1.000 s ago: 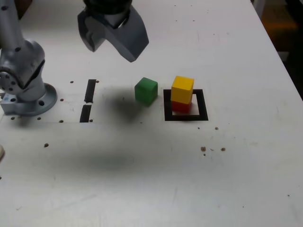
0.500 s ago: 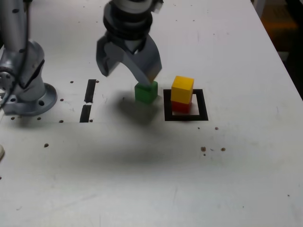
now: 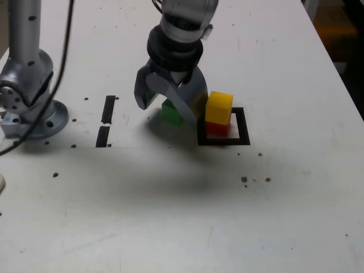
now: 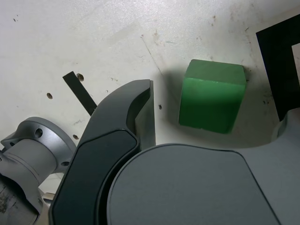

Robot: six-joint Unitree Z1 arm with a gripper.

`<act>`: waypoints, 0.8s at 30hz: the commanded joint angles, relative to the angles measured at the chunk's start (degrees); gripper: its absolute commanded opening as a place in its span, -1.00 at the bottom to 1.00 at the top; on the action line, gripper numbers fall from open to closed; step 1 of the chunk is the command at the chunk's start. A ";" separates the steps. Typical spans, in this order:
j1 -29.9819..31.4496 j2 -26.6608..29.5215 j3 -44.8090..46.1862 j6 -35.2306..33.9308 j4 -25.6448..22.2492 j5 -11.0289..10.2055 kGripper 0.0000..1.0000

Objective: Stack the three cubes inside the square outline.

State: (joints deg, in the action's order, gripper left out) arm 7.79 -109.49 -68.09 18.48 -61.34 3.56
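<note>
You see a small solid yellow cube [image 3: 219,107] stacked squarely on a red cube [image 3: 216,128] inside the thick black square outline [image 3: 243,129], while a green cube [image 3: 170,112] sits flat on the table just beside that outline.

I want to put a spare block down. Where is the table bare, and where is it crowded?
Bare: the table in front of the square outline. Crowded: the open gripper straddles the green cube beside the yellow cube stacked on the red cube.

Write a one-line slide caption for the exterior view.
Open grey gripper straddles the small green cube, beside the yellow cube stacked on the red cube inside the black square outline.
</note>
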 commanded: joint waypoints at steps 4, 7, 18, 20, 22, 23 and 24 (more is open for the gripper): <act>-0.15 -0.95 -0.03 -0.27 0.15 -0.70 0.67; -0.17 -1.37 -0.05 -0.53 0.65 -0.77 0.45; -0.95 -1.63 0.57 -1.27 3.51 0.63 -0.21; -1.07 -1.54 0.65 -1.29 4.10 0.72 -0.33; -1.29 -1.35 0.71 -1.33 4.63 0.43 -0.48; -1.43 -1.17 0.72 -1.39 4.75 0.24 -0.54; -1.57 -1.00 0.67 -1.50 4.68 0.05 -0.59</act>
State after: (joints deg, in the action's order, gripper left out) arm 6.60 -110.98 -67.49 17.16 -56.59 3.98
